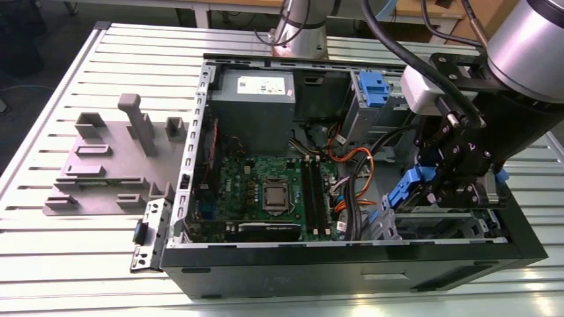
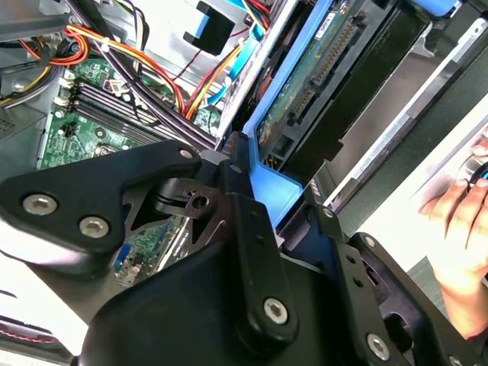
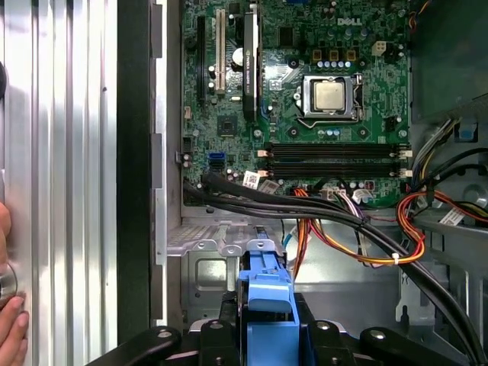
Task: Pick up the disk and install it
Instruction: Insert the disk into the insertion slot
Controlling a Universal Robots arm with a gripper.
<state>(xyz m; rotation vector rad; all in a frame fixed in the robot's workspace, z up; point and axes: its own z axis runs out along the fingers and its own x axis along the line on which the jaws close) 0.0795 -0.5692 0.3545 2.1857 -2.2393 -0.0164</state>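
My gripper (image 1: 458, 190) is shut on the disk (image 1: 414, 186), which it holds on edge over the metal drive cage (image 1: 440, 226) in the corner of the open computer case at the exterior view's right. Blue side rails frame the disk. In the second wrist view the black fingers (image 2: 244, 229) clamp a blue rail (image 2: 271, 191), and the disk's green circuit-board face (image 2: 309, 76) slants away into the cage. In the first wrist view the blue rail end (image 3: 267, 293) sits between the jaws, above the cage floor (image 3: 206, 274).
The black case (image 1: 352, 264) lies open on a slatted metal table (image 1: 88, 264). Inside are the motherboard (image 1: 273, 191), a grey power supply box (image 1: 253, 92), a blue latch (image 1: 374, 89) and orange and black cables (image 3: 358, 236). A grey fixture (image 1: 105, 158) stands beside it. A hand (image 2: 457, 229) rests nearby.
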